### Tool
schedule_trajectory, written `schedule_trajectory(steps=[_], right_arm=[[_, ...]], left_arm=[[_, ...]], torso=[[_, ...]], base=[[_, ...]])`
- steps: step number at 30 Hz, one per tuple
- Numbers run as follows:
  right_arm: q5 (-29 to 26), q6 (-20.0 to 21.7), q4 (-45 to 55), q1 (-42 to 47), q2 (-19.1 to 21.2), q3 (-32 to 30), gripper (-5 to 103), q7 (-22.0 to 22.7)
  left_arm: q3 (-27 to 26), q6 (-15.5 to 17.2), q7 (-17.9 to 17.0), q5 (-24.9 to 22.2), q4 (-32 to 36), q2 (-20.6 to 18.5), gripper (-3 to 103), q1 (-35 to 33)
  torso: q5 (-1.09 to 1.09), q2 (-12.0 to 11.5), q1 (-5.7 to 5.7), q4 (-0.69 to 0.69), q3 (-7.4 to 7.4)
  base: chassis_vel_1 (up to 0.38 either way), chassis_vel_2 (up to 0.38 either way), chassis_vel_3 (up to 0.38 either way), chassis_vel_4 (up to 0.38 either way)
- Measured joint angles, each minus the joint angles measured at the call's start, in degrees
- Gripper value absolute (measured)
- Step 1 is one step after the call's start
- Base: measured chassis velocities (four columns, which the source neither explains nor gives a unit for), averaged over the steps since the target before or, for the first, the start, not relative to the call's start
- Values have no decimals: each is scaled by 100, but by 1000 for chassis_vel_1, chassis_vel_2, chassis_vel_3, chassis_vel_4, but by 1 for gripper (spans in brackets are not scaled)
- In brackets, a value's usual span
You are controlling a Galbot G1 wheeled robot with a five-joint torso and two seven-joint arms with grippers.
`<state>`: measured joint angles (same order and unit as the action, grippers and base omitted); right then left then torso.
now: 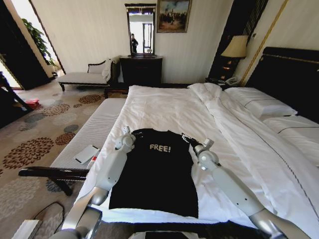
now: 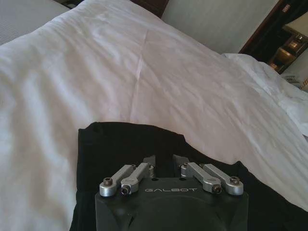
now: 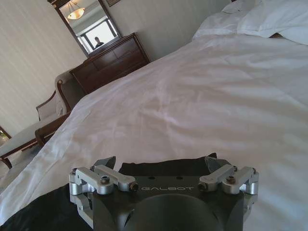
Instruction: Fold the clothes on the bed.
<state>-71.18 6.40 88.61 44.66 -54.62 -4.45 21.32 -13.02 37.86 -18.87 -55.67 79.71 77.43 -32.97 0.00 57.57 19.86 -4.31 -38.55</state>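
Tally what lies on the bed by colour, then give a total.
Black: 1, the T-shirt, lying flat on the bed, with the left gripper and right gripper at its shoulders.
White: 2 pillows, the far pillow and the near pillow, by the headboard.
Total: 3.

We saw a black T-shirt [image 1: 157, 174] with white "FREE!" lettering on the white-sheeted bed [image 1: 164, 107], beside a beige carpet [image 1: 35, 144] patterned with brown flowers.
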Motion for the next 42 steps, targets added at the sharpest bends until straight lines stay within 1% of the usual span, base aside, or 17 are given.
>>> schedule_trajectory(steps=[3,4,5,6,9,11,13,14,15,18,19,20,21,31,39,41,42], right_arm=[[25,0,0,15,-20,11,100,1],[32,-1,2,16,-27,20,100,1],[35,-1,7,17,-29,24,100,2],[35,-1,7,17,-29,24,100,2],[38,-1,55,17,-39,37,100,6],[38,-1,59,17,-40,37,100,7],[38,-1,80,37,-37,36,100,8],[38,-1,88,51,-32,33,100,8],[38,-1,88,51,-32,33,100,8],[41,-1,116,97,-13,8,100,8],[41,-1,116,97,-13,8,100,8],[41,-1,131,111,-1,-6,100,9],[35,-1,159,130,17,-27,100,9],[16,-1,196,217,77,-124,100,3],[21,0,172,223,55,-118,100,-1],[23,1,158,211,47,-105,100,-1],[23,1,158,211,47,-105,100,-1]], left_arm=[[-197,192,-114,-358,335,-148,38,-123],[-272,230,-129,-430,417,-195,38,-166],[-320,247,-138,-467,456,-221,44,-193],[-320,247,-138,-467,456,-221,44,-193],[-585,277,-178,-573,513,-362,60,-357],[-617,278,-179,-580,506,-381,60,-386],[-681,282,-179,-586,458,-414,71,-485],[-689,287,-174,-588,441,-407,76,-524],[-689,287,-174,-588,441,-407,76,-524],[-668,301,-157,-594,403,-260,92,-575],[-668,301,-157,-594,403,-260,92,-575],[-647,304,-155,-593,387,-203,97,-576],[-621,305,-155,-585,369,-152,99,-576],[-362,306,-150,-516,446,-110,100,-657],[16,317,-102,-514,824,-154,100,-836],[220,322,39,-481,1061,-280,100,-933],[220,322,39,-481,1061,-280,100,-933]], torso=[[0,0,0,1,0],[0,0,0,0,0],[0,0,0,0,0],[0,0,0,0,0],[0,0,0,1,0],[0,0,0,1,0],[-1,0,0,2,0],[-1,0,0,2,0],[-1,0,0,2,0],[0,0,0,-1,0],[0,0,0,-1,0],[0,0,0,-3,0],[0,0,0,-3,0],[1,0,0,-1,0],[1,0,0,0,0],[1,0,0,-1,0],[1,0,0,-1,0]], base=[[0,0,0,0],[0,0,0,0],[0,0,0,0],[0,0,0,0],[0,0,0,0],[0,0,0,0],[0,0,0,0],[0,0,0,0],[0,0,0,0],[0,0,0,0],[0,0,0,0],[0,0,0,0],[0,0,0,0],[0,0,0,0],[0,0,0,0],[0,0,0,0],[0,0,0,0]])
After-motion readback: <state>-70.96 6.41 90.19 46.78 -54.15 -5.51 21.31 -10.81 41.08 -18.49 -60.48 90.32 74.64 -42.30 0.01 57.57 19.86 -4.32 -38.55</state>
